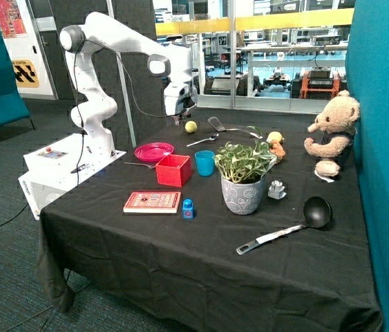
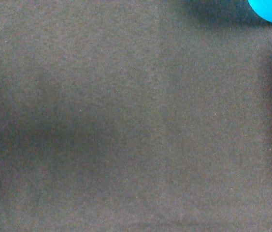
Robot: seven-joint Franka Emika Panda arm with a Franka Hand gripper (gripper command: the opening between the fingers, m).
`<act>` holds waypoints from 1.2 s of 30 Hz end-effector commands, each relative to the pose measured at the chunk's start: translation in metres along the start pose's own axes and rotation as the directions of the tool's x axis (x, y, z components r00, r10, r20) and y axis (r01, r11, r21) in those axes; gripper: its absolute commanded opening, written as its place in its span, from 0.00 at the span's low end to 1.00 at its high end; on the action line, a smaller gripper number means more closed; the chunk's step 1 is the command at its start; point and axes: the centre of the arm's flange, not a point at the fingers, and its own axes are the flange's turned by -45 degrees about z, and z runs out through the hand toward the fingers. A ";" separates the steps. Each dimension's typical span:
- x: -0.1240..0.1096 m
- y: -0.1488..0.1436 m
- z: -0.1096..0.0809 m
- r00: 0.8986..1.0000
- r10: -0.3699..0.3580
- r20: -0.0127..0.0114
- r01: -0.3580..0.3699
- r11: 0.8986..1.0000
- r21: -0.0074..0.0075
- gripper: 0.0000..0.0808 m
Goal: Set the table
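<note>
Up near the top middle of the outside view, the end effector (image 1: 178,117) is hanging over the surface (image 1: 180,256) by the yellow ball (image 1: 191,126); I cannot tell its state. Lower down, the pink plate (image 1: 154,151) and fork (image 1: 139,164) are sitting together like a place setting

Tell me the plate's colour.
The plate is pink, clearest in the outside view.

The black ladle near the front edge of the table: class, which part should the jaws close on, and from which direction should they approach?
Grip the ladle on its long handle, about midway, coming straight down from above. It lies flat on the black tablecloth, so the slim handle probably fits between the jaws set across it, whereas the round bowl looks too wide. The gripper is far off, near the yellow ball.
</note>
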 end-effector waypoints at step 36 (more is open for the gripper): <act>0.022 -0.066 0.063 0.940 -0.341 -0.008 0.341 0.940 -0.008 0.52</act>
